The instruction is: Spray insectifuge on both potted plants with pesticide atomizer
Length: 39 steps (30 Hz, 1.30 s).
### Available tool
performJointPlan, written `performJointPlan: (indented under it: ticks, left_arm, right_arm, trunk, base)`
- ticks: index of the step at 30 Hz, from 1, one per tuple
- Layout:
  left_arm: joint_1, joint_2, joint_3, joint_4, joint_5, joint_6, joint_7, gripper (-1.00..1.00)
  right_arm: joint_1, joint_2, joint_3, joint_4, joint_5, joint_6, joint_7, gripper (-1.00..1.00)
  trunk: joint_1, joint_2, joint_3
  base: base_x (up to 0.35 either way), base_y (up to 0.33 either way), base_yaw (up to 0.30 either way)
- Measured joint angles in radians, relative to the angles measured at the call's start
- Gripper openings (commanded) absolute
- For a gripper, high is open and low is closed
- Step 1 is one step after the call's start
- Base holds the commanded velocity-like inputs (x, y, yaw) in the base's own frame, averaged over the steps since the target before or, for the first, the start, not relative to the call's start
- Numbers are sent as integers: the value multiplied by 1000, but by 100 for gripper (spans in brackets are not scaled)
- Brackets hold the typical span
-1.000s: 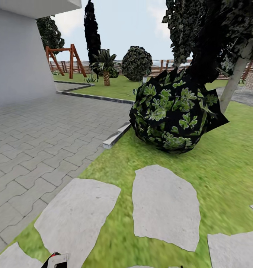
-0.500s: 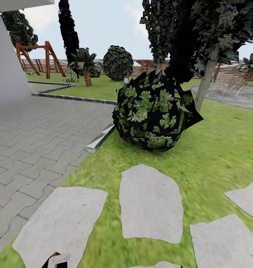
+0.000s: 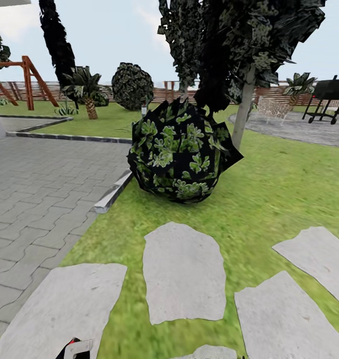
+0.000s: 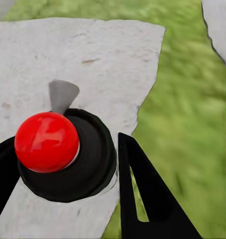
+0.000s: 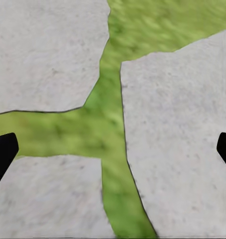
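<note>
Green lawn [image 3: 289, 199] takes up most of the head view, with grey brick paving [image 3: 35, 199] along one side and flat pale stepping stones [image 3: 183, 271] up close. A round dark leafy bush [image 3: 179, 149] sits beside a thin grey tree trunk [image 3: 243, 114]. Far back there's a round stone patio [image 3: 294, 129], so the garden's in sight. Right gripper [image 5: 113, 152] hangs spread wide over the stones; left gripper [image 4: 68, 174] fingers are closed around the black-topped atomizer with the red ball.
</note>
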Motion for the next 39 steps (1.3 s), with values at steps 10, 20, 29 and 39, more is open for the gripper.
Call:
performJointPlan:
  ticks: [10,20,29,39]
  left_arm:
    - [0,0,0,-1,1,0,0,-100]
    - [0,-1,-2,-1,-1,1,0,-100]
    - [0,-1,-3,-1,-2,2,-1,-100]
    - [0,-2,-4,-1,-6,1,-1,-100]
  right_arm:
    - [0,0,0,1,0,0,0,100]
    - [0,0,0,0,0,0,0,100]
    - [0,0,-1,0,0,0,-1,100]
    - [0,0,0,0,0,0,0,100]
  trunk:
    - [0,0,0]
    - [0,0,0]
    - [0,0,0]
    - [-1,0,0]
  base:
    - [0,0,-300]
    - [0,0,-300]
    - [48,-3,-300]
    - [291,-127,-300]
